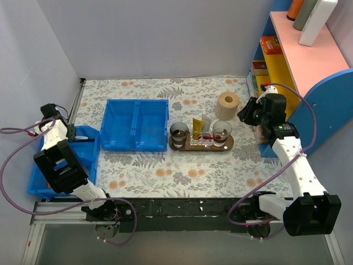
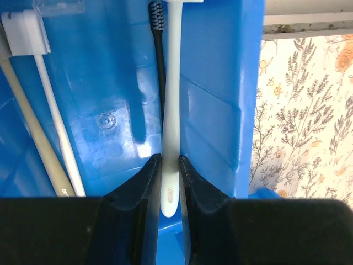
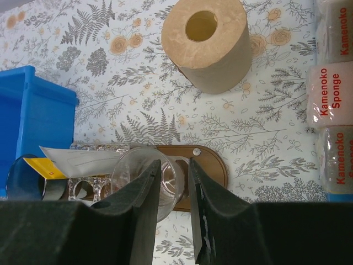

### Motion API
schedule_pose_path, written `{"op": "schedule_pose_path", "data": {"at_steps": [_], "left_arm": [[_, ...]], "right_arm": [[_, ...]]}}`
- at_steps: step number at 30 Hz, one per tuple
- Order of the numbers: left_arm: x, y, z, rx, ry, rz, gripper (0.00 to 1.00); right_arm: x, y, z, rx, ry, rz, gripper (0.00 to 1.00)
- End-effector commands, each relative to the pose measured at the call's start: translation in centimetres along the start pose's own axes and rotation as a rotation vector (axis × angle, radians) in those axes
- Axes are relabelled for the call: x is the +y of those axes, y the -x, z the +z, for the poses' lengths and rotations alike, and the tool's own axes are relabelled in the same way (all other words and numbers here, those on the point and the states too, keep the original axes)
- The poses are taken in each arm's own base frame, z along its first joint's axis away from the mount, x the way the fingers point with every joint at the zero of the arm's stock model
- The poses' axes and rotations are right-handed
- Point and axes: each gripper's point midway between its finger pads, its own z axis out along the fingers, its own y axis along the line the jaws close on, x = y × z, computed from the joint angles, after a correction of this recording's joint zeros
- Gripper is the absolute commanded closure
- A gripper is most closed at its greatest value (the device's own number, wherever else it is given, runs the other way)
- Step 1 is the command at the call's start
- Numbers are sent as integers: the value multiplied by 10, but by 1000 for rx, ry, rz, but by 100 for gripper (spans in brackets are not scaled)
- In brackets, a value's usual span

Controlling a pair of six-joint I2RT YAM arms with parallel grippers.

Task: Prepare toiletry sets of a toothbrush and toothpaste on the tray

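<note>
Left fingers (image 2: pixel 146 182): pressed in on the handle of a white toothbrush (image 2: pixel 171 110), one pad on each side near its butt end, no gap I could see. The left gripper (image 2: pixel 170 163) sat low inside a blue bin (image 2: pixel 220 110). The white toothbrush ran straight away from the wrist camera. A dark toothbrush (image 2: pixel 159 55) lay under it, bristles at the far end. A beige toothbrush (image 2: pixel 27 127) and another white one (image 2: pixel 55 127) lay off to one side on the bin floor. From overhead, that gripper (image 1: pixel 77 135) was at the far end of the bin (image 1: pixel 91 160) on the left side of the table.

Right fingers (image 3: pixel 144 199): parted only narrowly, nothing between them, touching nothing. The right gripper (image 3: pixel 175 165) hung in the air. Through its gap I saw the rim of a clear cup (image 3: pixel 143 171) standing on the tray (image 3: pixel 212 165) below. Overhead put this gripper (image 1: pixel 245 116) just beside a brown paper roll (image 1: pixel 227 105), behind the tray's right end.

Toothpaste (image 1: pixel 196 128): upright on the tray (image 1: pixel 229 143), between the clear cup (image 1: pixel 222 131) and a dark cup (image 1: pixel 178 132), with a pale packet (image 1: pixel 205 123) beside it. The right wrist view showed its yellow body (image 3: pixel 47 167) next to that packet (image 3: pixel 83 157).

The tray was in mid-table, just right of a double blue bin (image 1: pixel 135 124). Wrapped sponges (image 3: pixel 331 91) lay along the right edge of the floral table cover (image 1: pixel 165 171).
</note>
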Motion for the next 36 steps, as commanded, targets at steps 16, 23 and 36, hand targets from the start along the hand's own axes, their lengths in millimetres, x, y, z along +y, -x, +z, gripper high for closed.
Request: {"op": "schedule_pose_path", "data": {"at_steps": [16, 23, 36], "left_arm": [[-13, 37, -102, -222, -273, 243, 100], [-44, 34, -154, -362, -448, 523, 100], [-152, -98, -239, -347, -828, 1022, 100]], "right_arm": [[23, 27, -31, -94, 95, -56, 66], [29, 33, -40, -116, 119, -88, 66], [42, 59, -57, -177, 148, -155, 66]]}}
